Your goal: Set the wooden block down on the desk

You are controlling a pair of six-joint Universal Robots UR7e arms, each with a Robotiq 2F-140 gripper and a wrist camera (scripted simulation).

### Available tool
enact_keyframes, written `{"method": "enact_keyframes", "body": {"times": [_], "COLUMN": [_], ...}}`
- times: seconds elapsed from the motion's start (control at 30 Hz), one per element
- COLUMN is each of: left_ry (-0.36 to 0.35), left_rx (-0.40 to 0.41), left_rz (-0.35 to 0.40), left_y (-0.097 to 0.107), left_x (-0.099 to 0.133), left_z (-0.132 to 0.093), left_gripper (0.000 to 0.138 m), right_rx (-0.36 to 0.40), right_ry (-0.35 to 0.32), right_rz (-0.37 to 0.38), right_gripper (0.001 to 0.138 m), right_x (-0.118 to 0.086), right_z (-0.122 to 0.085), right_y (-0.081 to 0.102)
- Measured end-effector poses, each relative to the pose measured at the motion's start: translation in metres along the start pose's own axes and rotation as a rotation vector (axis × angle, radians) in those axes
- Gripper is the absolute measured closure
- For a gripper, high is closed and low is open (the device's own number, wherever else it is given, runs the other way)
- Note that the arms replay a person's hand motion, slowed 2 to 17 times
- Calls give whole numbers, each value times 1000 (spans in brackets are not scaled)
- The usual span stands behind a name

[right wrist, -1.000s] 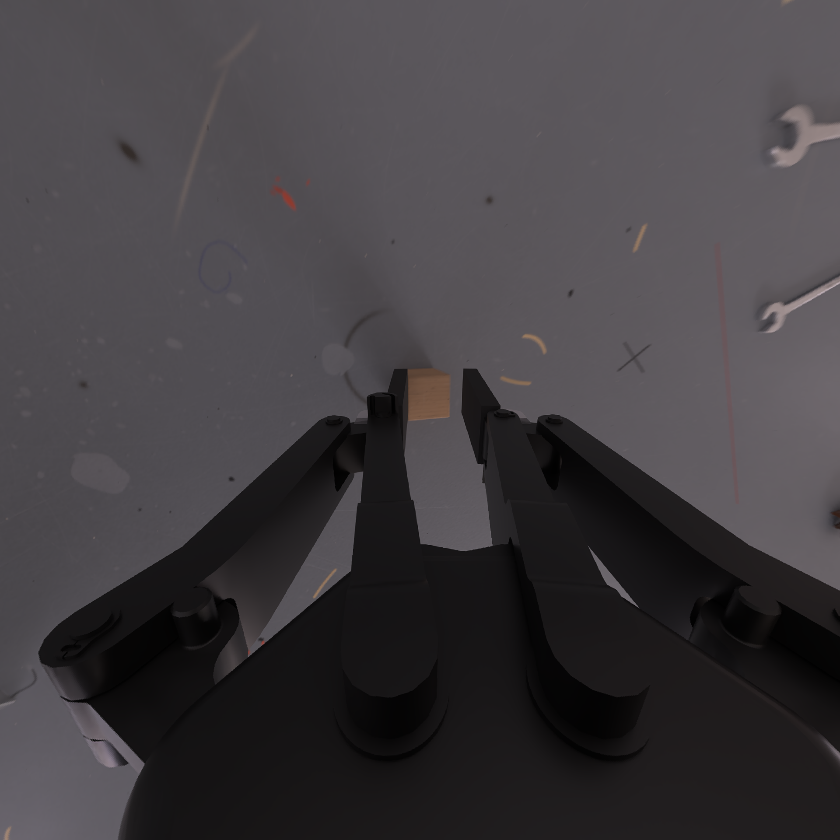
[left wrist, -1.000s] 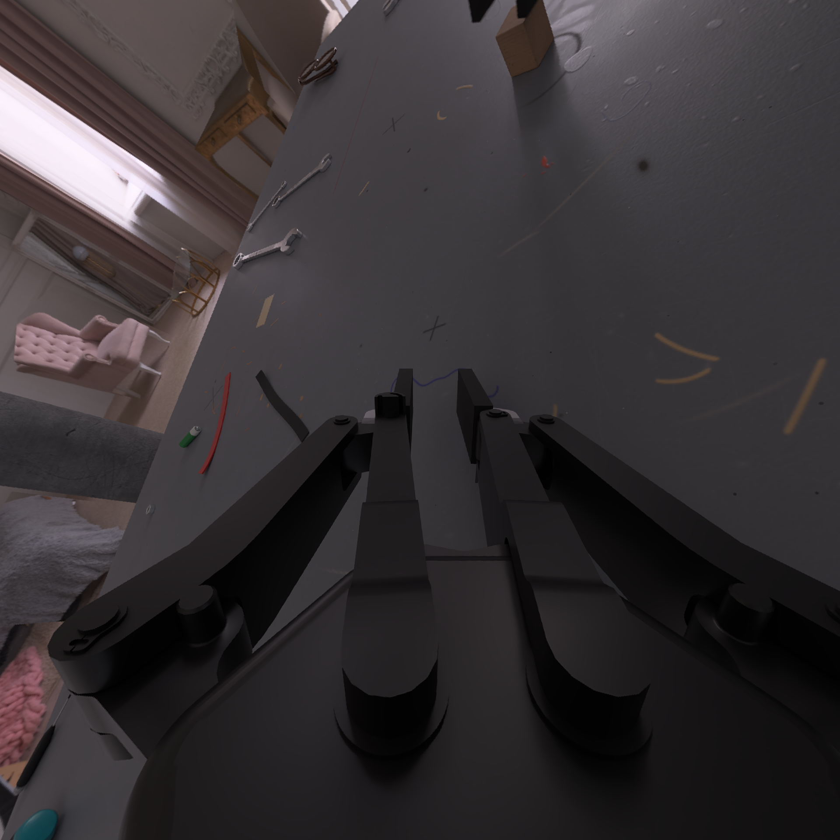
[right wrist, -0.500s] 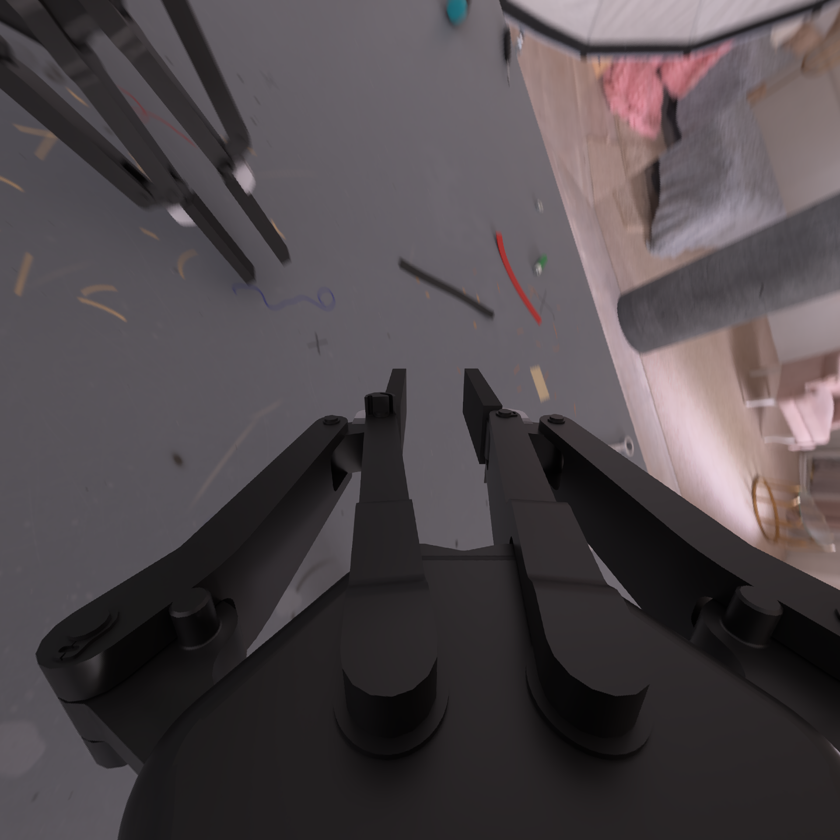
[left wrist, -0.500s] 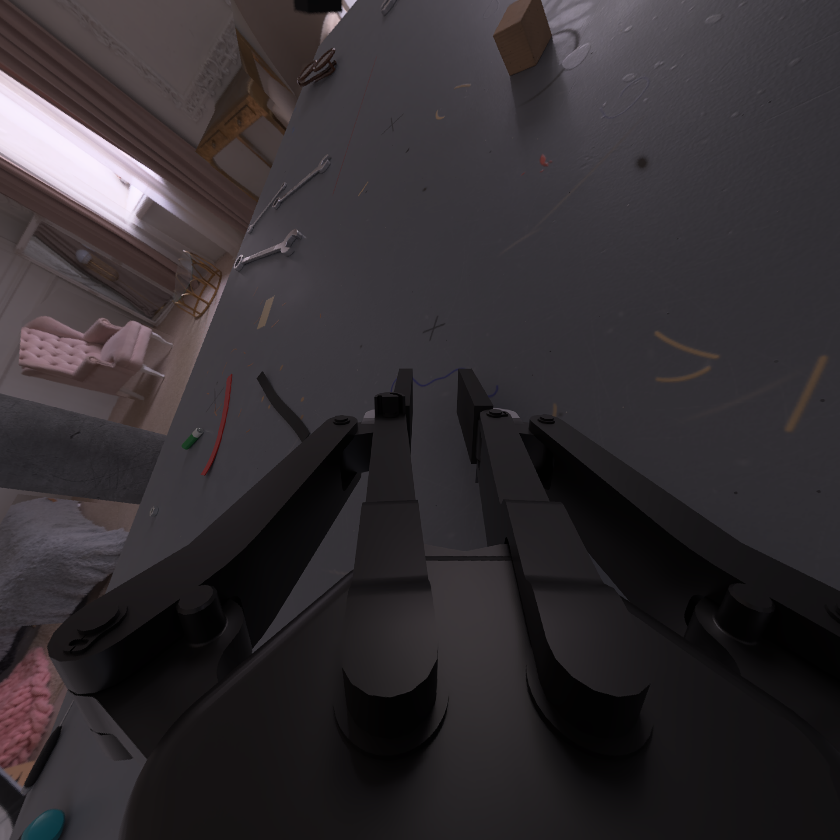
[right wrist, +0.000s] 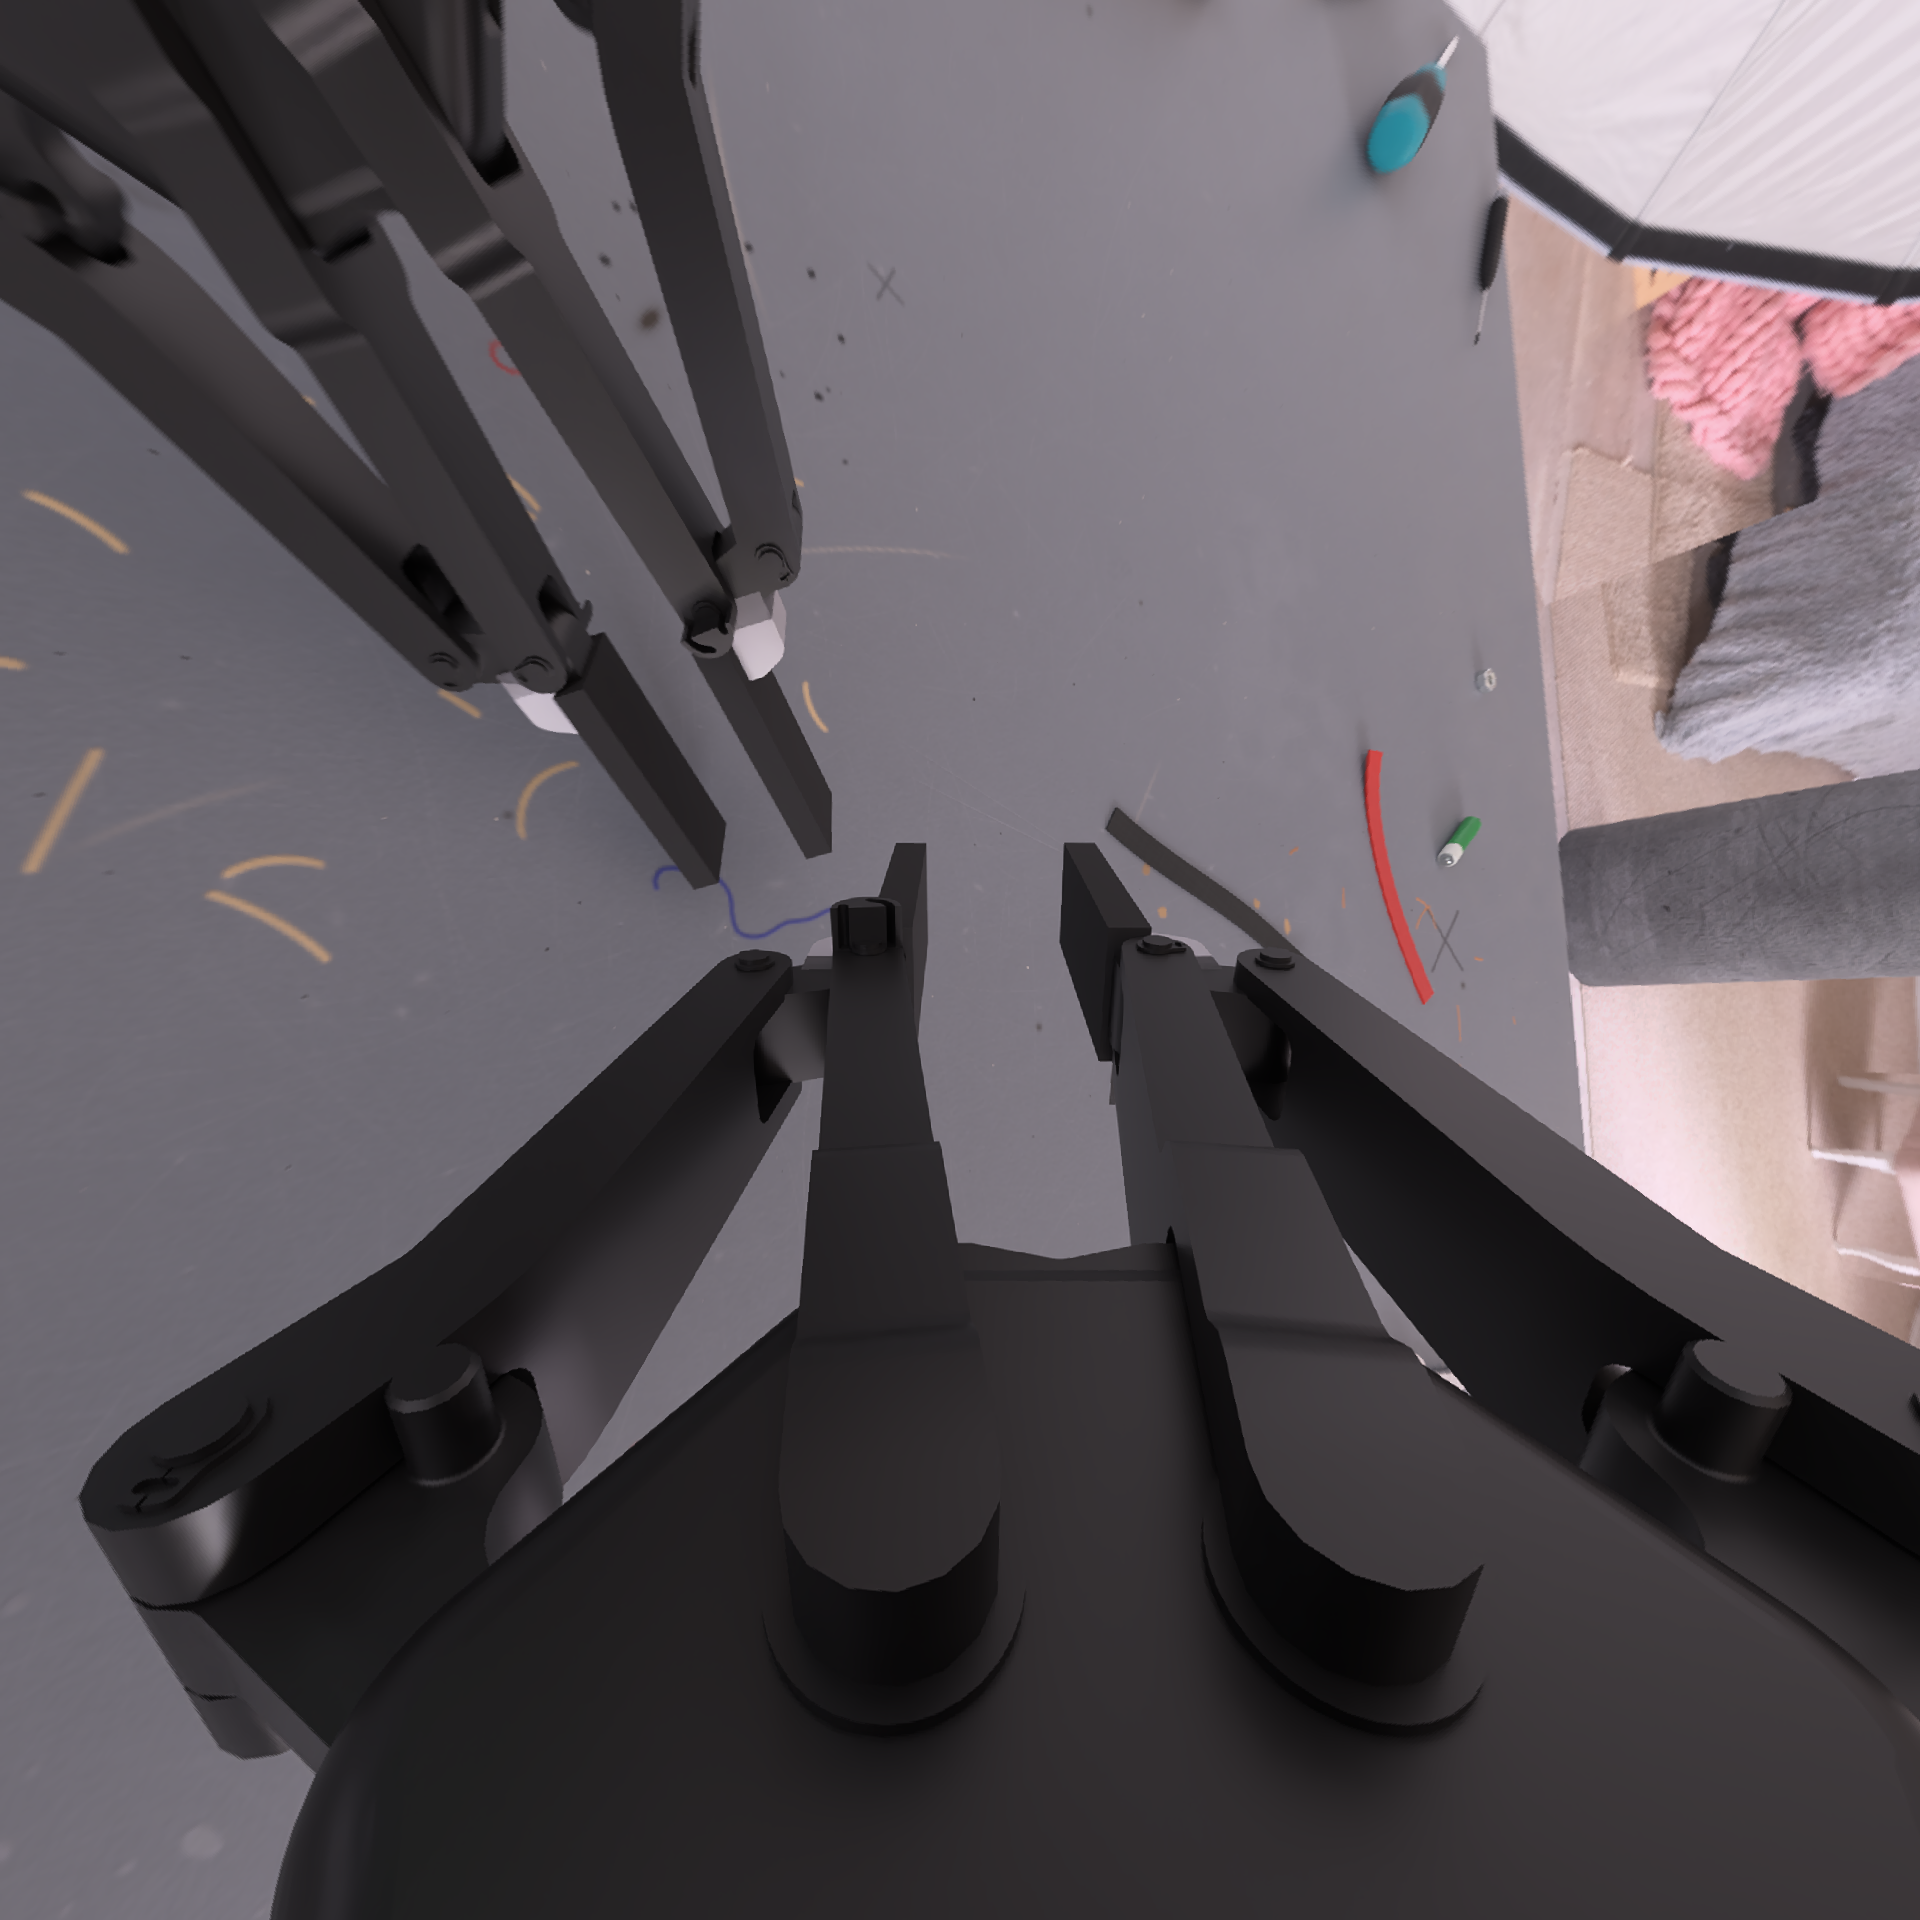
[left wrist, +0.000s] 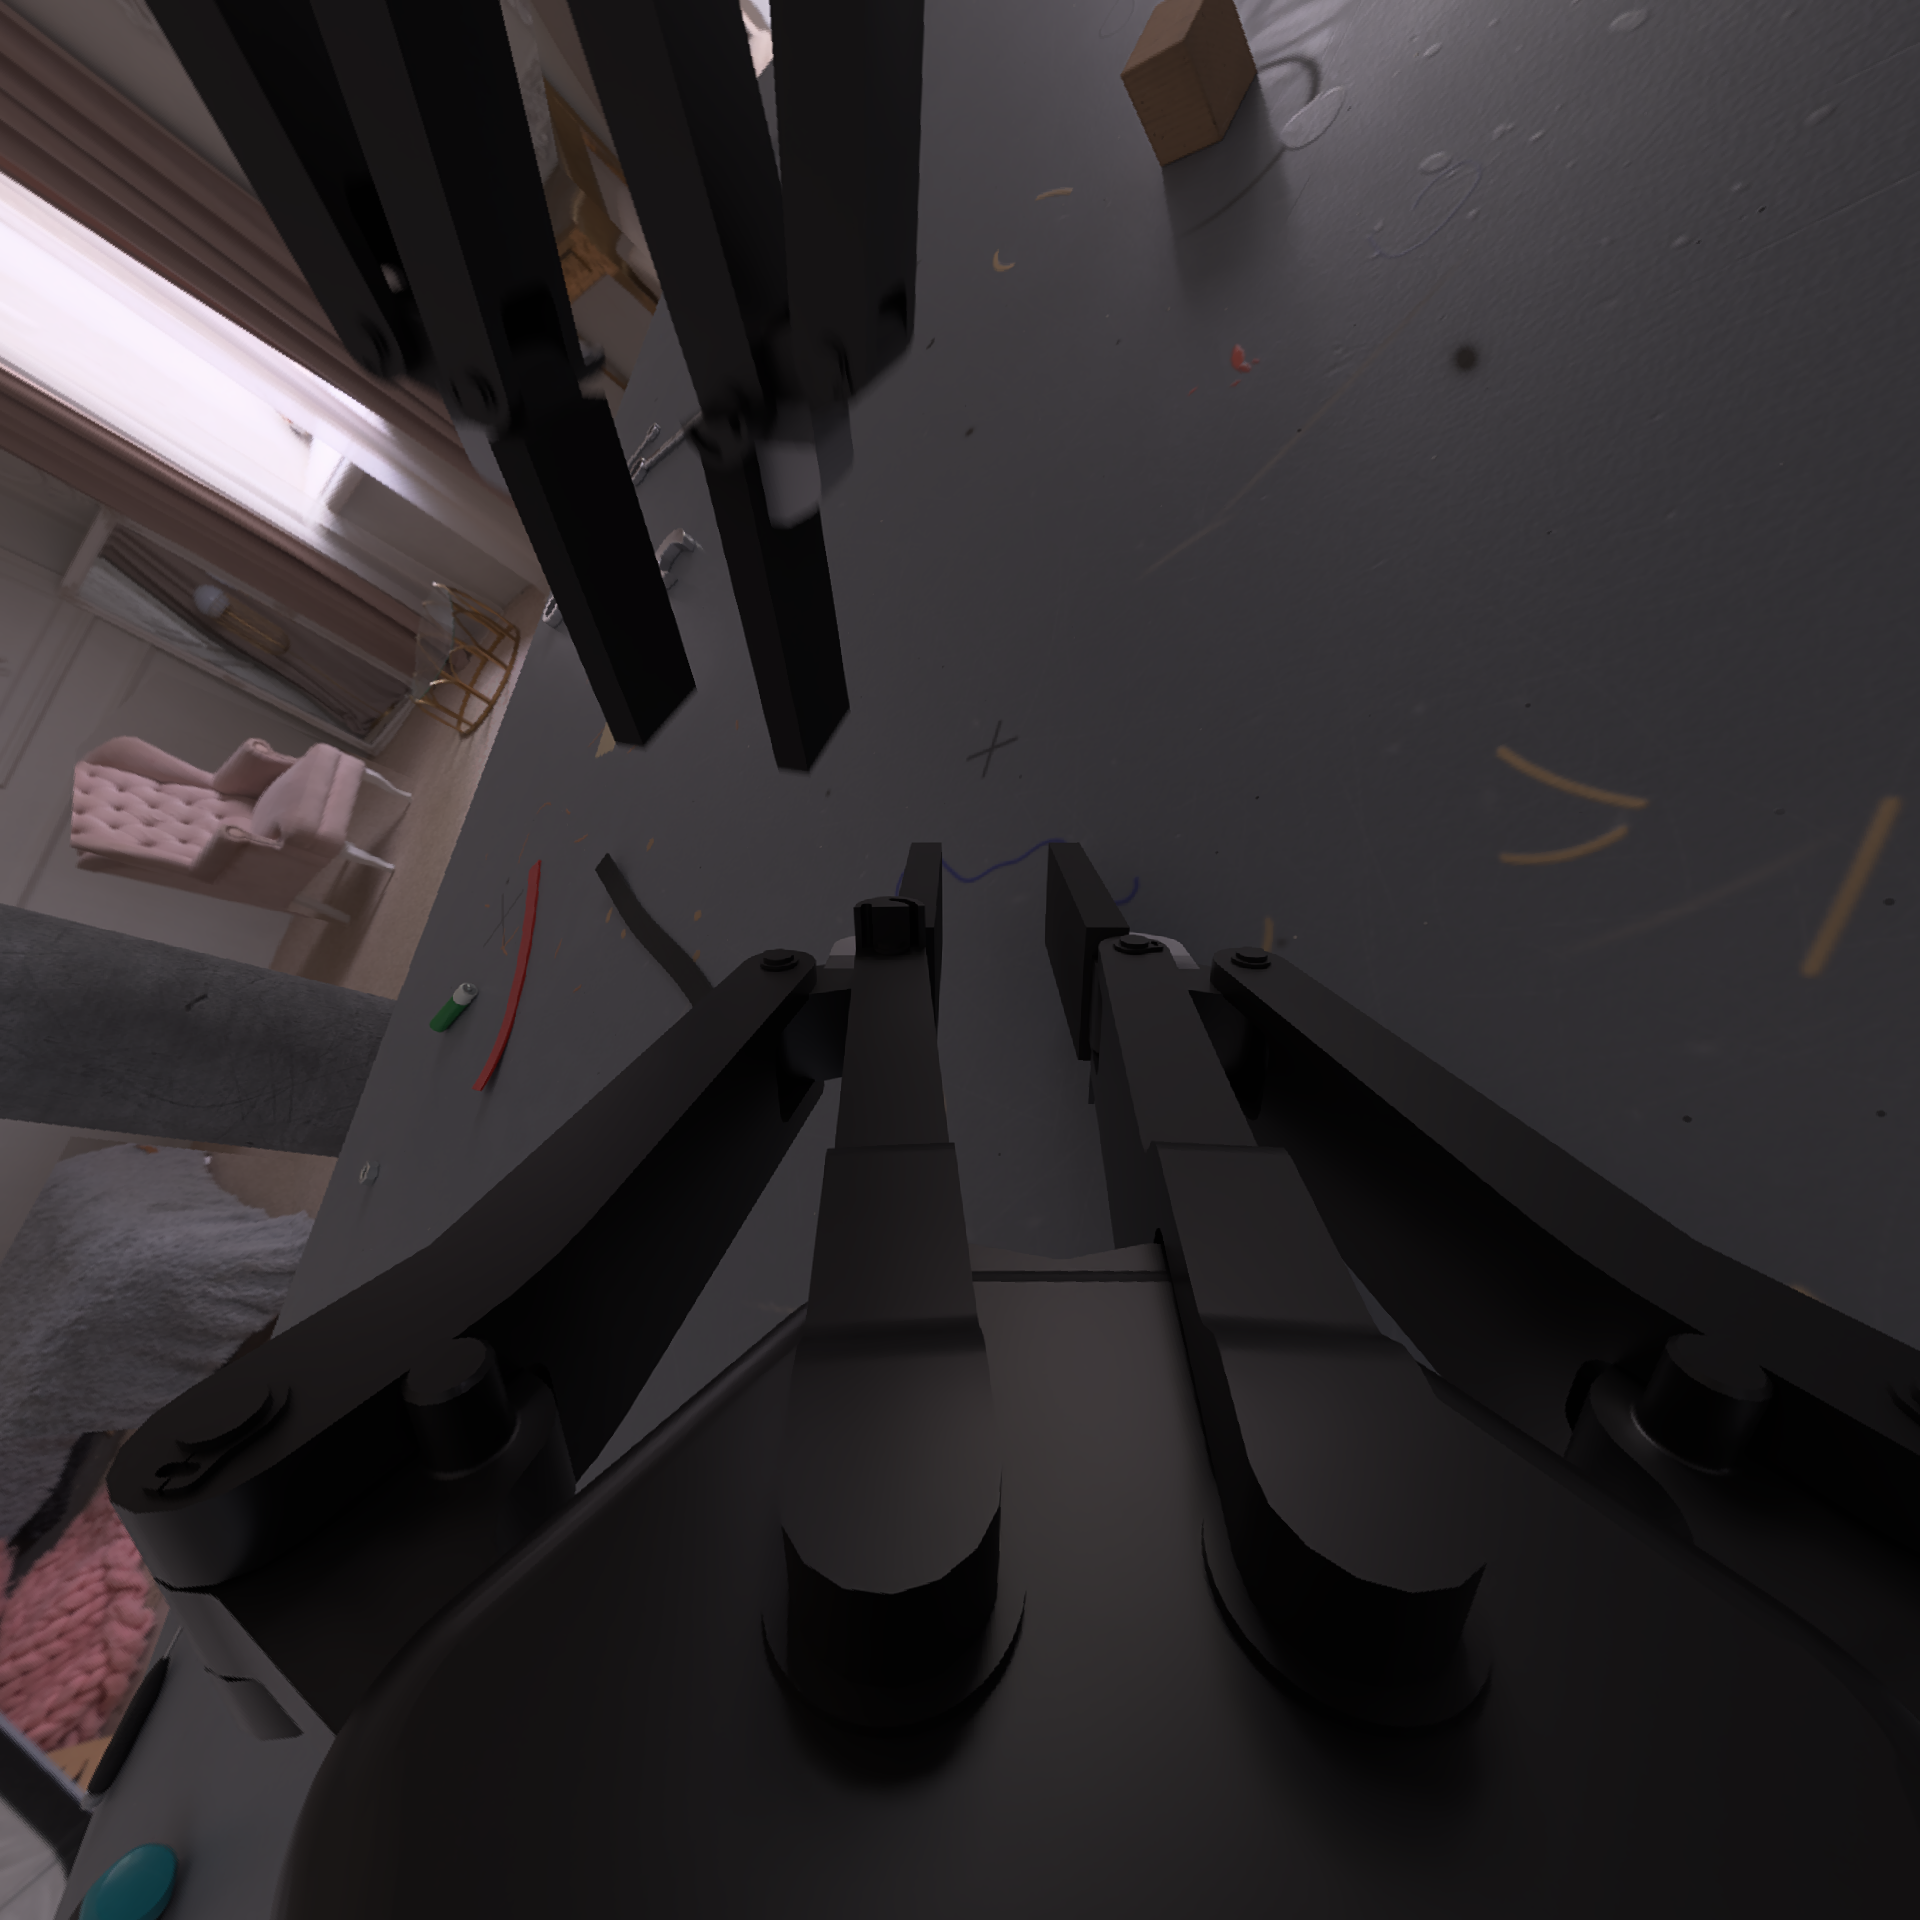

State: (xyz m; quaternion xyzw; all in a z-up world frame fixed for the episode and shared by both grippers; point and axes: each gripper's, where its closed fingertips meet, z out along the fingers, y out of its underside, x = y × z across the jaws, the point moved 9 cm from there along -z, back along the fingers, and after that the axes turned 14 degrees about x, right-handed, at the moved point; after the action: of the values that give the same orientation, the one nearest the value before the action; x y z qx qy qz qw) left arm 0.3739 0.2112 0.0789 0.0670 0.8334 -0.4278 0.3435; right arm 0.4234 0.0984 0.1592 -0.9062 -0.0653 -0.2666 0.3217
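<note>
The wooden block (left wrist: 1190, 78) stands alone on the grey desk (left wrist: 1455, 582), at the far top of the left wrist view, with nothing touching it. It is out of sight in the right wrist view. My left gripper (left wrist: 992, 883) is open and empty, low over the desk by a blue thread (left wrist: 997, 862). My right gripper (right wrist: 992, 883) is open and empty. It also shows in the left wrist view (left wrist: 727, 727), hanging close in front of the left one. The left gripper shows in the right wrist view (right wrist: 753, 847), just left of the right fingertips.
A red strip (right wrist: 1392, 873), a black strip (right wrist: 1184, 868) and a small green cylinder (right wrist: 1460, 840) lie near the desk edge (right wrist: 1558, 727). A teal-handled screwdriver (right wrist: 1397, 125) lies farther off. Beyond the edge are floor, a grey roll and a pink armchair (left wrist: 229, 810).
The right gripper has left the block standing on the desk and swung away from it. It now hangs right beside the left gripper, which has stayed still.
</note>
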Motion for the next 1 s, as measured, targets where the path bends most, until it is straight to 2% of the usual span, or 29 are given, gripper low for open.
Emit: {"method": "enact_keyframes", "body": {"times": [0.23,0.43,0.77,1.0], "left_ry": [4,6,7,10], "left_rx": [2,0,-1,-2], "left_rz": [-3,0,4,4], "left_y": [0,0,0,-1], "left_x": [0,0,-1,-1], "left_z": [0,0,0,0], "left_gripper": [111,111,111,111], "right_rx": [-86,-123,-104,-109], "right_ry": [-22,-39,-53,-117], "right_rz": [2,12,28,42], "right_gripper": [104,107,111,122], "right_x": [-3,-2,-2,-4], "right_z": [46,66,74,66], "right_y": [8,15,16,12]}}
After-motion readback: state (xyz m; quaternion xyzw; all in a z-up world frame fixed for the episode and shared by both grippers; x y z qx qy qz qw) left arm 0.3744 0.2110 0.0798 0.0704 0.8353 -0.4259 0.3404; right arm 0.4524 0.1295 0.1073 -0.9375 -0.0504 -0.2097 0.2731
